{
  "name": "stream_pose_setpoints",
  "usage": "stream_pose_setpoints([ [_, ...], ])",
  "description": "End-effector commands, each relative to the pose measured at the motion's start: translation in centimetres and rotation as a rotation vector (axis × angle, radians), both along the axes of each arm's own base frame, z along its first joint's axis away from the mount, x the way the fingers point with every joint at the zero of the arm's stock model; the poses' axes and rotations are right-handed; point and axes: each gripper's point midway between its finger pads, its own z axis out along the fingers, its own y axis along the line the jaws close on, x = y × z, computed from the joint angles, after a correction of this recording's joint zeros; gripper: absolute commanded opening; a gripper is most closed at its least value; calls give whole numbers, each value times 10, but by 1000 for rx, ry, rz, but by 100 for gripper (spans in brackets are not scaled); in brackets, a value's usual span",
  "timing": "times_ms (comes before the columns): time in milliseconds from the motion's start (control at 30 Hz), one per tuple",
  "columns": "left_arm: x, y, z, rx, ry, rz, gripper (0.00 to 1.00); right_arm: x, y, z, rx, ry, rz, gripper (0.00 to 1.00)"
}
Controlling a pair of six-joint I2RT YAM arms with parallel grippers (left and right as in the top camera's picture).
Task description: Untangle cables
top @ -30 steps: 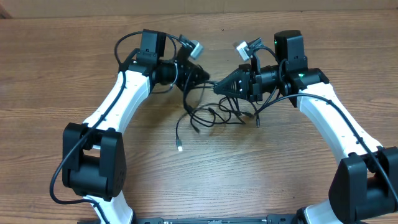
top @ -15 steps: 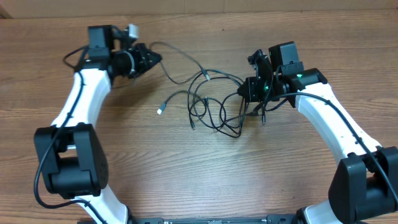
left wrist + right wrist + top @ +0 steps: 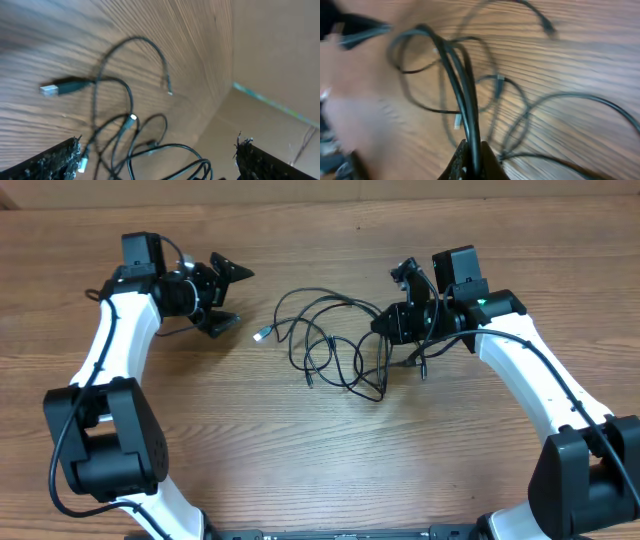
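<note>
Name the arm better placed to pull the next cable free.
Probably left. The left end effector is open and empty, near the loose silver-tipped plug; the right end effector is shut on the thin black flexible cords, anchoring them.

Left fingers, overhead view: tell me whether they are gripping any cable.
No, the left fingers stand spread wide with nothing between them, apart from the cables.

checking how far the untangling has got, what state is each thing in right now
left gripper: open, empty, clear of the cables
right gripper: shut on cables
cables: looped over each other in a tangle on the table, one side pinched
silver plug: free end, lying loose on the table
</note>
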Motion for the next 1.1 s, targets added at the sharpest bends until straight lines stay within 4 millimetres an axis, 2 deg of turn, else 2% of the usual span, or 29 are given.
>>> stream_pose_setpoints([
  [0, -9, -33, 18, -96, -12, -83, 99, -9, 22, 29, 137, -98, 165, 4],
  [100, -16, -56, 26, -162, 6, -130, 100, -2, 22, 31, 132, -138, 160, 4],
  [200, -24, -75, 33, -247, 106, -120, 99, 8, 15, 22, 62, -161, 123, 4],
  [367, -33, -90, 45, -411, 350, -28, 100, 18, 5, 0, -67, -159, 68, 4],
  [467, -37, -97, 52, -463, 410, -28, 99, 18, 7, -7, -77, -147, 71, 4],
  [633, -35, -107, 56, -462, 361, -71, 100, 20, 10, -6, -76, -163, 75, 4],
  [767, -15, -111, 70, -431, 120, -149, 99, 22, 10, -6, -80, -167, 70, 4],
  [833, -9, -118, 81, -449, 63, -176, 100, 22, 10, -6, -76, -159, 61, 4],
  [933, -12, -138, 82, -445, 71, -188, 100, 21, 10, -6, -71, -155, 61, 4],
  [1067, -18, -169, 66, -360, 104, -160, 100, 18, 16, -3, -34, -149, 83, 4],
])
